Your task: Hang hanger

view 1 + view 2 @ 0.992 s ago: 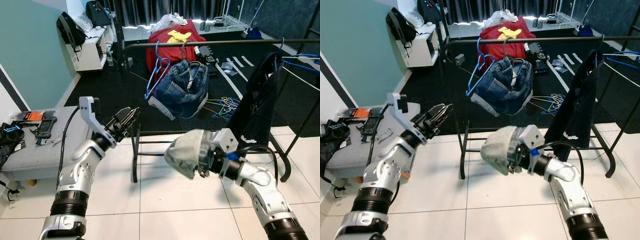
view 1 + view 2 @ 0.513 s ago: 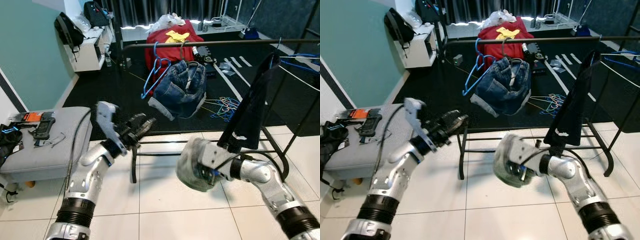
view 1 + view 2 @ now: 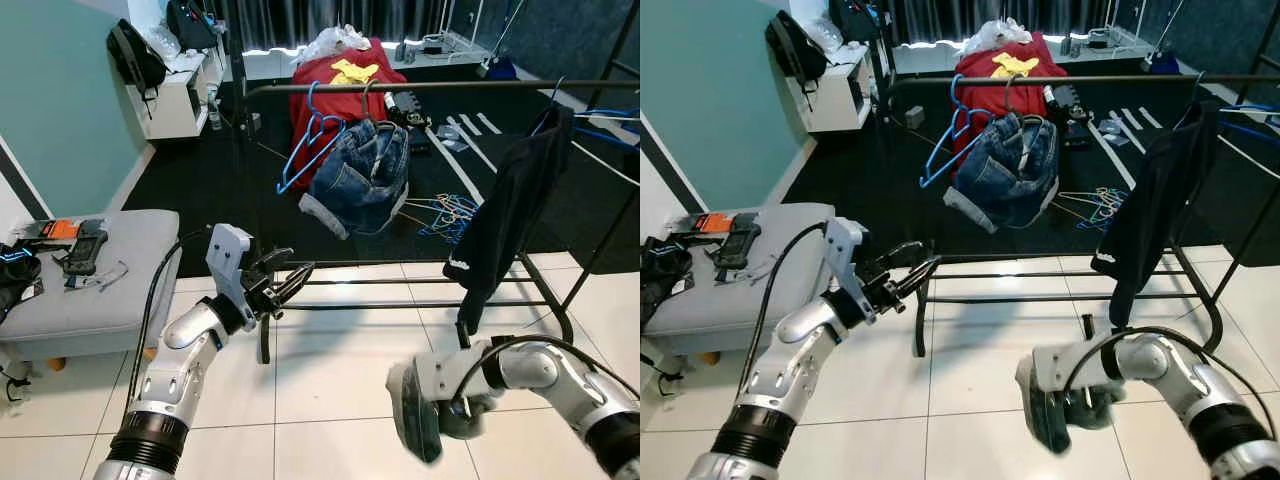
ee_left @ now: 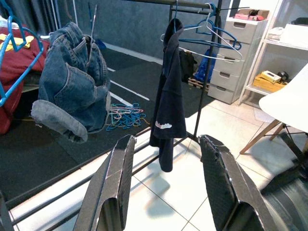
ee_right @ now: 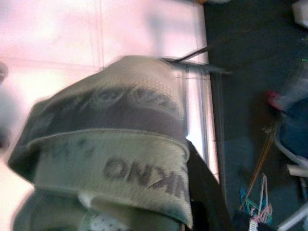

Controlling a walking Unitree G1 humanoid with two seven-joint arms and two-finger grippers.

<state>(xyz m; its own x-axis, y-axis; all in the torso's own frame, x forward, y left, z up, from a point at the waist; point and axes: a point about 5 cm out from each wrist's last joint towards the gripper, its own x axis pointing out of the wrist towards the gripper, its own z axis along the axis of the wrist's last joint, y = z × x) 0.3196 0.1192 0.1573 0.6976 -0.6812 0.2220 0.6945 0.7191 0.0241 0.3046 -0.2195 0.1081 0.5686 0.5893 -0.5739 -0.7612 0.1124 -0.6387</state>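
Left eye view: we see our right end effector (image 3: 440,415) low over the floor tiles (image 3: 330,400), wrapped in a grey-green garment (image 3: 412,410); a second ago it held that bundle up near the level of the rack's lower bars, so the arm has swung down and away from the clothes rail (image 3: 420,88).
Left eye view, left arm: our left end effector (image 3: 290,283) sits lower and nearer the rack leg than before, fingers spread apart, carrying nothing.
Right eye view: blue hanger (image 3: 948,135) hangs on the rail just beside the folded jeans (image 3: 1010,170); a dark jacket (image 3: 1150,210) hangs further along to our right. A heap of spare coloured hangers (image 3: 1102,208) lies on the dark carpet behind the rack.
Left wrist view: the two black fingers (image 4: 113,192) stand well apart with only floor between them; jeans, jacket and more hangers on the rail lie ahead.
Right wrist view: printed cloth lies right over the camera; we cannot tell how the fingers stand beneath it.
Meaning for the task: we judge no hanger is in either end effector now, and lowering the garment moves us away from the rail, so the hanging step looks not yet begun.
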